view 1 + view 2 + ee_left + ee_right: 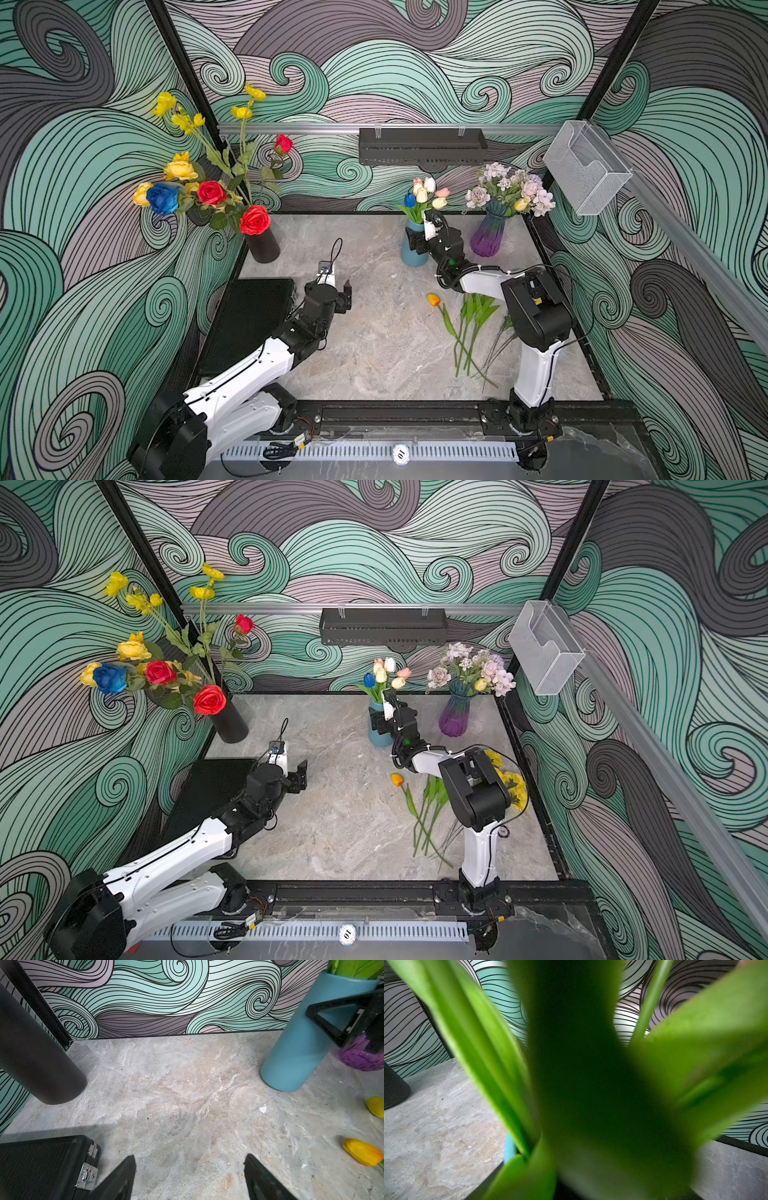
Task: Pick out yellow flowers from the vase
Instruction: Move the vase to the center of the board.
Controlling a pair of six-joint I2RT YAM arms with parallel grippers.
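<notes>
Yellow tulip [422,195] rises just above right jaws.

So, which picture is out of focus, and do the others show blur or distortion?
Right wrist view: leaves close to the lens are blurred and fill most of it; only the background is sharp. Left wrist view: sharp, but the black vase and blue vase look bent and lean apart. Both top views: evenly lit, slightly soft, no glare.
</notes>
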